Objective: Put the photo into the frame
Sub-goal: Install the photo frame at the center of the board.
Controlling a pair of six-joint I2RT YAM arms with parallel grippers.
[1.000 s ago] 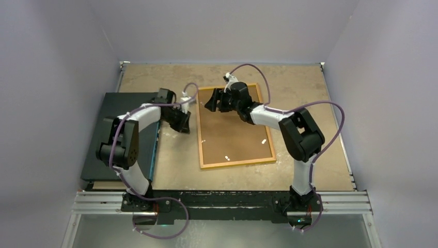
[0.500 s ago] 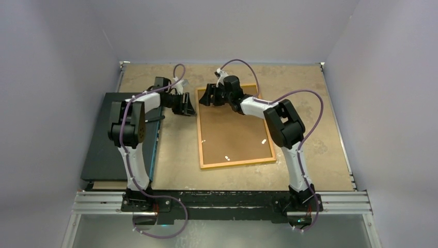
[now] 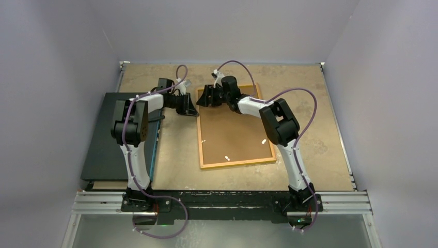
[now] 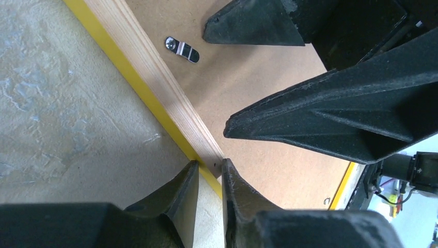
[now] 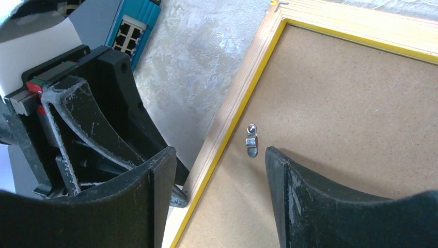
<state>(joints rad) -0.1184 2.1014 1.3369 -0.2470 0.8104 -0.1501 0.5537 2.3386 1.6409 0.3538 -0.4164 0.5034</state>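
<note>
The frame [image 3: 237, 163] lies face down mid-table, its yellow rail around a brown backing board [image 3: 232, 129]. The photo is hidden. My left gripper [image 3: 191, 108] sits at the frame's left rail near the far corner. In the left wrist view its gripper [image 4: 210, 168] is shut on the wooden rail [image 4: 155, 67], one fingertip at the outer yellow edge and one at the inner side. My right gripper [image 3: 206, 97] hovers open over the same corner. In the right wrist view its fingers [image 5: 219, 170] straddle the rail [image 5: 227, 119], with a small metal clip [image 5: 251, 140] just ahead.
A flat black panel [image 3: 116, 134] lies at the left, with a teal-edged thing [image 3: 153, 155] showing along its right side. A second metal clip [image 4: 182, 50] sits on the backing board. More clips glint near the frame's front. Grey walls close in on three sides.
Both grippers moved toward the frame's far left corner, the left one up and right, the right one leftward. The left jaws opened briefly, then closed on the rail.
</note>
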